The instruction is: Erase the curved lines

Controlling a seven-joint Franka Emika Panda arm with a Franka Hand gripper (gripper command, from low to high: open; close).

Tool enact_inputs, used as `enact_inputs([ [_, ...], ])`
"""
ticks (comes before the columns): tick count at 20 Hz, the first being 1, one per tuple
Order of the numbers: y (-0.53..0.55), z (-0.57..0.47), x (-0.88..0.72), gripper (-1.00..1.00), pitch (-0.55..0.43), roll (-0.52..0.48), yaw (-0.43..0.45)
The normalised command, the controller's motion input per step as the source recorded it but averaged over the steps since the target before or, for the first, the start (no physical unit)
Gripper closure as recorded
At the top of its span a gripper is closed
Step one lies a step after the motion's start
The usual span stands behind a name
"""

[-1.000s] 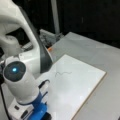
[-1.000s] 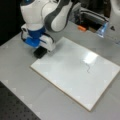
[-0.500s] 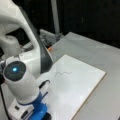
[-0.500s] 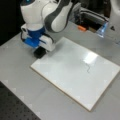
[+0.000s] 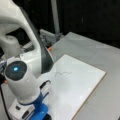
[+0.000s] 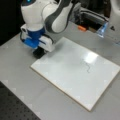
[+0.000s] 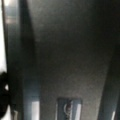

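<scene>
We see the gripper (image 6: pixel 39 52) low at the white board's (image 6: pixel 65 75) left corner, well apart from the curve lines (image 6: pixel 87 67); whether its fingers are open we cannot tell. A sweep from here could miss them.

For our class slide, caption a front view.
Robot hand low at the whiteboard corner; curve lines unerased.

Arm shell: glossy white rounded arm (image 6: pixel 37 15), dark-grey joint bands.
Wrist cap: black disc, glowing blue light (image 5: pixel 15 69).
Flange: blue bracket (image 6: pixel 33 41).

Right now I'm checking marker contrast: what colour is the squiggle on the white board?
Dark grey squiggle, clearest in a front view.
</scene>
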Motion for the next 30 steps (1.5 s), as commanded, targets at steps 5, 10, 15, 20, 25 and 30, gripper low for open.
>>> enact_inputs([
  [5, 0.1, -0.02, -0.06, 1.0, -0.057, 0.061, -0.186],
  [10, 0.11, 0.09, -0.13, 1.0, -0.007, 0.035, -0.155],
  [15, 0.09, 0.07, -0.1, 1.0, 0.045, 0.026, -0.107],
  [20, 0.08, 0.05, -0.07, 1.0, 0.033, -0.001, -0.089],
  [25, 0.18, 0.12, -0.13, 1.0, 0.043, -0.026, -0.135],
  [30, 0.28, 0.09, -0.16, 1.0, 0.017, -0.065, -0.101],
])
